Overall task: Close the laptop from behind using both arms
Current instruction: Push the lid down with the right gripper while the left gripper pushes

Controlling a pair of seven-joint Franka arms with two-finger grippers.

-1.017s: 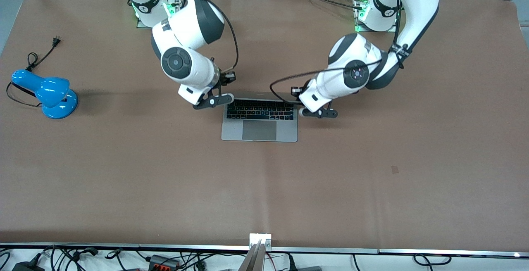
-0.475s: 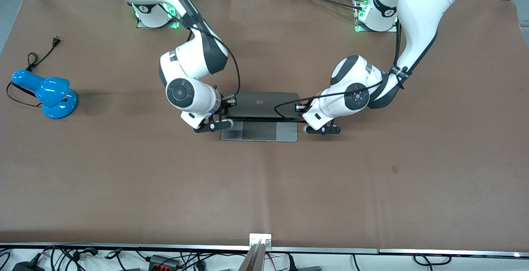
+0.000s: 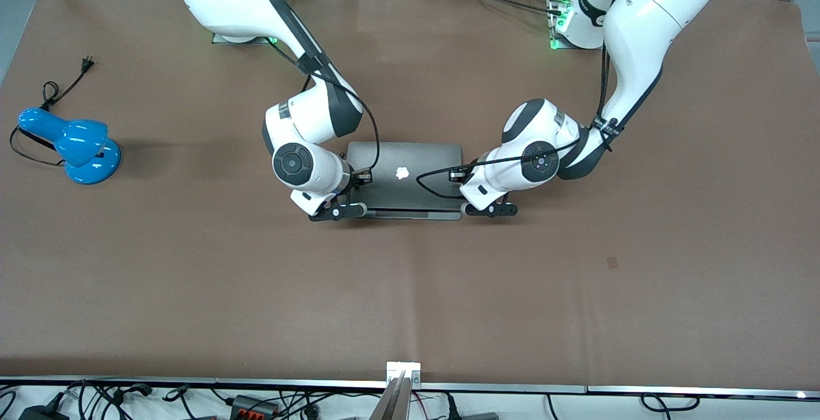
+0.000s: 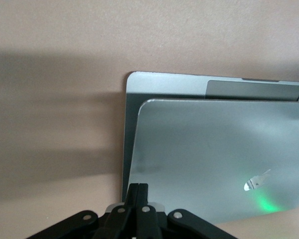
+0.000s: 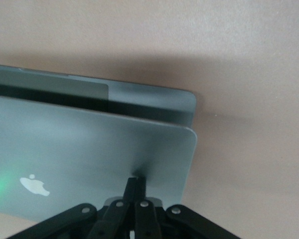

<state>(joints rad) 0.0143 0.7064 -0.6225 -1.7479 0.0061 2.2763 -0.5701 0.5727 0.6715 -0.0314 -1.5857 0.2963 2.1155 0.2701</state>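
The space-grey laptop [image 3: 410,164] lies mid-table with its lid folded down almost flat, apple logo up. A thin strip of the base [image 3: 416,215] shows past the lid's edge nearest the front camera. My right gripper [image 3: 349,210] is shut and empty, its tips on the lid corner toward the right arm's end. My left gripper [image 3: 479,207] is shut and empty, its tips on the other lid corner. In the left wrist view the shut gripper [image 4: 138,187] touches the lid [image 4: 214,149]. In the right wrist view the shut gripper [image 5: 135,180] presses the lid [image 5: 89,149].
A blue desk lamp [image 3: 77,145] with a black cord lies at the right arm's end of the table. A metal bracket [image 3: 403,369] and several cables sit at the table edge nearest the front camera.
The lid has swung down from upright to nearly flat. Both shut grippers moved with it, down and toward the front camera.
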